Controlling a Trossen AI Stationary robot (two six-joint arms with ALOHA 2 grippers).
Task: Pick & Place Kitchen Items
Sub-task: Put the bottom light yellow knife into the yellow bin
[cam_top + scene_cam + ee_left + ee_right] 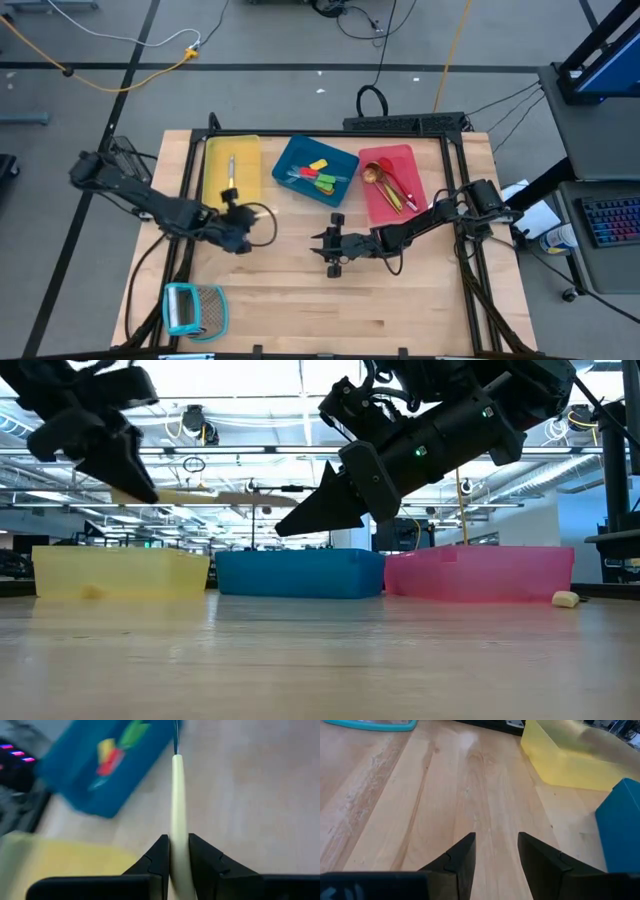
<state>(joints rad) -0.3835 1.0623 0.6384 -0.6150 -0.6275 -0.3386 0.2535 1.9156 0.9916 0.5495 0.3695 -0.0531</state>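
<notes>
My left gripper (178,840) is shut on a cream-handled knife (177,795) and holds it above the table, near the yellow tray (232,165). In the low view the knife (215,497) sticks out sideways from that gripper (110,455). The yellow tray holds one slim utensil (229,172). The blue tray (290,160) holds green, yellow and red tools (320,175). The red tray (410,160) holds spoons (380,180). My right gripper (496,851) hovers open over bare wood at mid-table (333,248), with nothing between its fingers. My left gripper pinches the knife's cream handle (178,827) between its two fingers. The handle runs forward along the fingers, and the thin blade (176,735) sticks out beyond it. The knife is lifted clear of the table.
A teal-framed metal grater (190,308) lies at the near left corner. The three trays stand in a row along the far edge. A small cream piece (566,598) lies on the table by the red tray. Bare wood stretches across the middle and near right.
</notes>
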